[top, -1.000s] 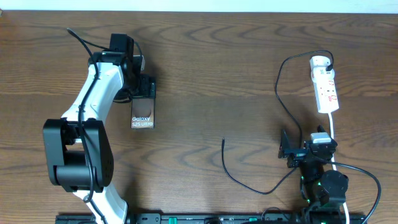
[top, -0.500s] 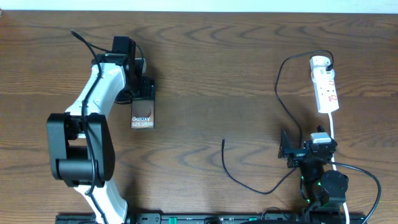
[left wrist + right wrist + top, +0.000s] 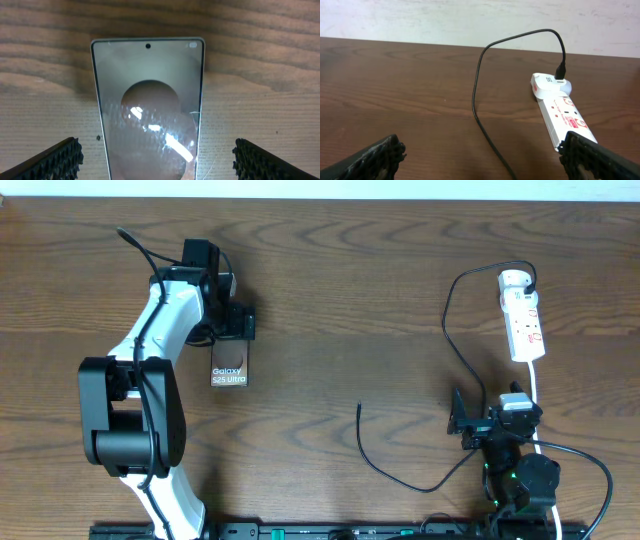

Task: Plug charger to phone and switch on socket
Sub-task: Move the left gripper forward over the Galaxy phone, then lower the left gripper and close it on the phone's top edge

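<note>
The phone (image 3: pixel 229 365) lies flat at the left, lettering facing up. My left gripper (image 3: pixel 233 321) is open at the phone's far end. In the left wrist view its fingers (image 3: pixel 157 160) straddle the phone (image 3: pixel 149 100) with gaps on both sides. The charger cable (image 3: pixel 385 468) runs from its plug (image 3: pixel 528 278) in the socket (image 3: pixel 523 320) in a long loop to its free tip (image 3: pixel 359 407) mid-table. My right gripper (image 3: pixel 495 420) is open and empty, below the socket. The right wrist view (image 3: pixel 480 155) shows the cable (image 3: pixel 477 100) between its fingers and the socket (image 3: pixel 565 112) at right.
The socket's white cord (image 3: pixel 537 395) runs down past my right arm. Thicker black arm cables (image 3: pixel 590 470) loop at the lower right. A pale wall (image 3: pixel 470 20) borders the table's far edge.
My left arm has shifted slightly to the right over the phone's far end. The phone, the charger and the right arm have not moved.
</note>
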Controlling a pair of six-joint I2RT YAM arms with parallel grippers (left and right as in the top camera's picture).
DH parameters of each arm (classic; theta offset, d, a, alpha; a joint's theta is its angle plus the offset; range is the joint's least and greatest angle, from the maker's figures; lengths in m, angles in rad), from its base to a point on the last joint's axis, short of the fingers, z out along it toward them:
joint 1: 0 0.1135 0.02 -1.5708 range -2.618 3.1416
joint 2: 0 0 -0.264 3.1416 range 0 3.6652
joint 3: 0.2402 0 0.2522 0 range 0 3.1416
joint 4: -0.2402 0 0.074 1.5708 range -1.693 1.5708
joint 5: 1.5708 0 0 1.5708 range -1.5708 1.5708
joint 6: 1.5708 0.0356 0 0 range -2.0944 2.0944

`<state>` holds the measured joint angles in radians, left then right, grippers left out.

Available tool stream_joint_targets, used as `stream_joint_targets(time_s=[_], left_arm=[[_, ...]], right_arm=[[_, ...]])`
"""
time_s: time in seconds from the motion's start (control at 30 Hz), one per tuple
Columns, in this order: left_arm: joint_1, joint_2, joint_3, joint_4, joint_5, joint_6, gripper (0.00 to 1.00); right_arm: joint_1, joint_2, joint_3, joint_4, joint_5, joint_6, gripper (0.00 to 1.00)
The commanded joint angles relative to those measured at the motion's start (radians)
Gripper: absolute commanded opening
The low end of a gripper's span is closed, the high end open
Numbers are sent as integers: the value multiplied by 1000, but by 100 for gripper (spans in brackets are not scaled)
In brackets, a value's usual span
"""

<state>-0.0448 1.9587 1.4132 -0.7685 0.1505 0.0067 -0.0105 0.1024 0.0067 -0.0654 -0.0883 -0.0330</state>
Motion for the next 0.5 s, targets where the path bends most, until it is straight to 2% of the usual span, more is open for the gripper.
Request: stream_joint_targets(time_s=[0.0,0.47], left_arm=[[-2,22,-5,9,-14,8,95],[-2,87,-5,12,-14,13,96]], right_arm=[[3,-5,-1,-5,8,13,99],[3,-5,-1,-5,8,13,99]])
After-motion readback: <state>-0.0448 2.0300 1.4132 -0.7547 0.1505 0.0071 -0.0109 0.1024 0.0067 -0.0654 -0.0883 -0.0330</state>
